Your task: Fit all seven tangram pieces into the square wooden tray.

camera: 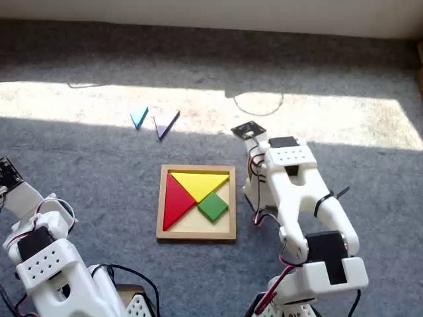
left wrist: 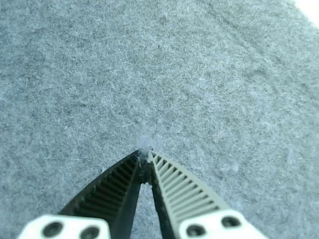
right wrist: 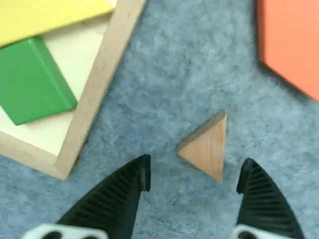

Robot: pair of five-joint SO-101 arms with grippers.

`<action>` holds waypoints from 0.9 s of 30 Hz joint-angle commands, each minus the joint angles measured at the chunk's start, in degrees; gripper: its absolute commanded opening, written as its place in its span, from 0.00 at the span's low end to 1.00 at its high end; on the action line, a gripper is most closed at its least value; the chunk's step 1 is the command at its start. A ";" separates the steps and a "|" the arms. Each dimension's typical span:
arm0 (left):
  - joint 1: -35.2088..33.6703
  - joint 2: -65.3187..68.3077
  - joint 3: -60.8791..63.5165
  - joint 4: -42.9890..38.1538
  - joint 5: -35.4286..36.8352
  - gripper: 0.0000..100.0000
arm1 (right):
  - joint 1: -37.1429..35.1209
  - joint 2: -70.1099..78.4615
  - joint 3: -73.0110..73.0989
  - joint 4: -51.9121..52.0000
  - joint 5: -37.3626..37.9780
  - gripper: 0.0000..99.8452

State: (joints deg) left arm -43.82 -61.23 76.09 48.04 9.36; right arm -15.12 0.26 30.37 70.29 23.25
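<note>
From above, the square wooden tray was only partly filled. The left claw sat pinched shut on nothing. The right claw gaped wide, straddling a small bare-wood triangle just beside the tray; closing off-centre might skid it away.

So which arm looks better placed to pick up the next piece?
Probably the right one. Its tool is open, with the small wooden triangle lying on the carpet just ahead of it, beside the square wooden tray. The left tool is shut above plain carpet.
</note>
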 commanded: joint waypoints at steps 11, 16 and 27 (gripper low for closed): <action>-0.48 -0.75 -1.54 -1.05 -0.44 0.00 | 2.77 3.38 -0.04 -5.23 3.34 0.27; -0.48 -0.75 -1.54 -1.05 -0.44 0.00 | 2.86 5.05 -0.13 -5.23 3.34 0.27; -0.48 -0.75 -1.54 -1.05 -0.44 0.00 | 4.35 5.49 -0.04 -5.23 3.34 0.18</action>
State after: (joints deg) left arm -43.82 -61.23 76.09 48.04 9.36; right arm -12.31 5.71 30.29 65.19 26.07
